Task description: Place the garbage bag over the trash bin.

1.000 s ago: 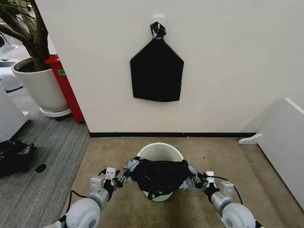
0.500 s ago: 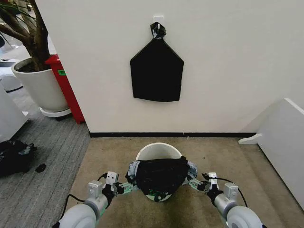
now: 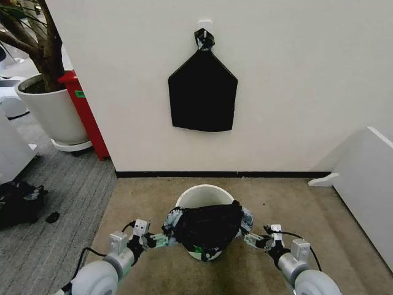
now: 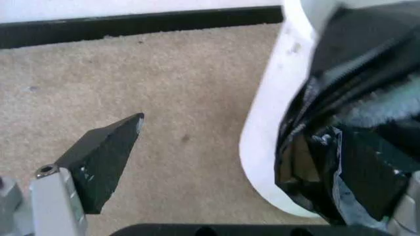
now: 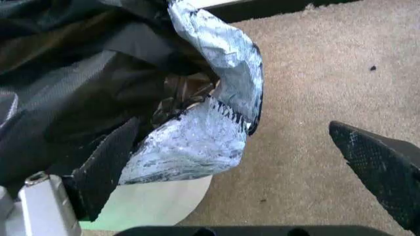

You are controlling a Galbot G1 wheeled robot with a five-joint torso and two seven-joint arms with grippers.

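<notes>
The trash bin [image 3: 206, 194] is a small creamy-white bucket standing on the tan carpet in front of me. The crinkly black garbage bag [image 3: 206, 226] is draped over its near rim and front. My left gripper [image 3: 156, 241] is open at the bag's left edge, and my right gripper [image 3: 252, 239] is open at its right edge. In the left wrist view the gripper [image 4: 239, 130] is spread wide, with one finger [image 4: 105, 160] over bare carpet and the other against the bag [image 4: 367, 73] by the bin wall [image 4: 269, 98]. In the right wrist view the gripper [image 5: 235, 125] also gapes, with the bag's pale, stretched edge [image 5: 196, 142] beside one finger.
A flat black house-shaped bundle [image 3: 202, 92] hangs on the white wall behind the bin. At the far left are a large white plant pot [image 3: 52, 114] and a red box [image 3: 86, 117]. A black heap [image 3: 18, 201] lies on the grey carpet. A white panel [image 3: 368, 178] stands at the right.
Both arms have risen a little and drawn back toward me. The bag, earlier stretched wide between the grippers, still sits about as wide and as high on the bin's near side.
</notes>
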